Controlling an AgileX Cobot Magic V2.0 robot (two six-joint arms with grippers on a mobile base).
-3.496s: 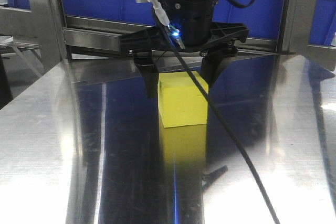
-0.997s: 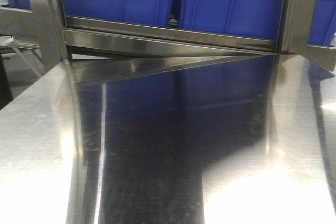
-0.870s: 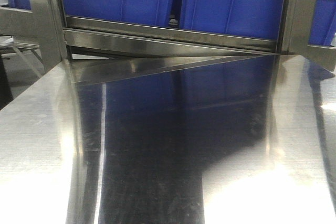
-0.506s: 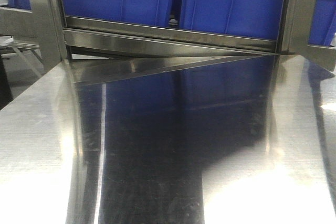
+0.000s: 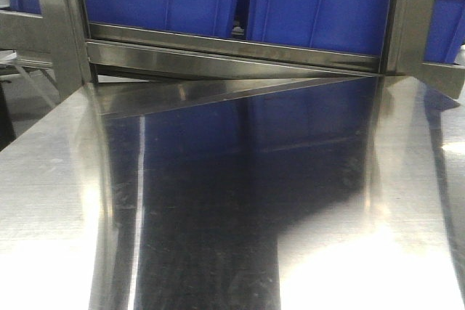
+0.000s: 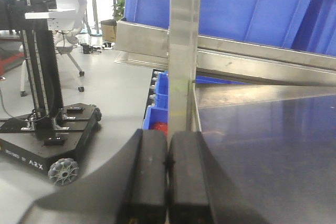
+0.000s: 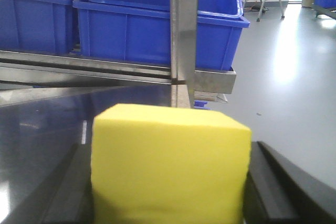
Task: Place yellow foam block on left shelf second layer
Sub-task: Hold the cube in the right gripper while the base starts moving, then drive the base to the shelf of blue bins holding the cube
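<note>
my right jaws: clamped on the bright yellow, nearly cube-shaped foam block (image 7: 169, 161), black fingers on both its sides | my left jaws: pressed together, nothing between them, facing a steel shelf post (image 6: 184, 51) | shiny steel surface (image 5: 218, 215) reflected the blue plastic bins (image 5: 312, 5) behind it

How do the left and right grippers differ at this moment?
The left gripper is empty; the right gripper holds the yellow foam block. The left gripper's fingers touch; the right gripper's stand apart, either side of the block. Both face a steel shelf post.
</note>
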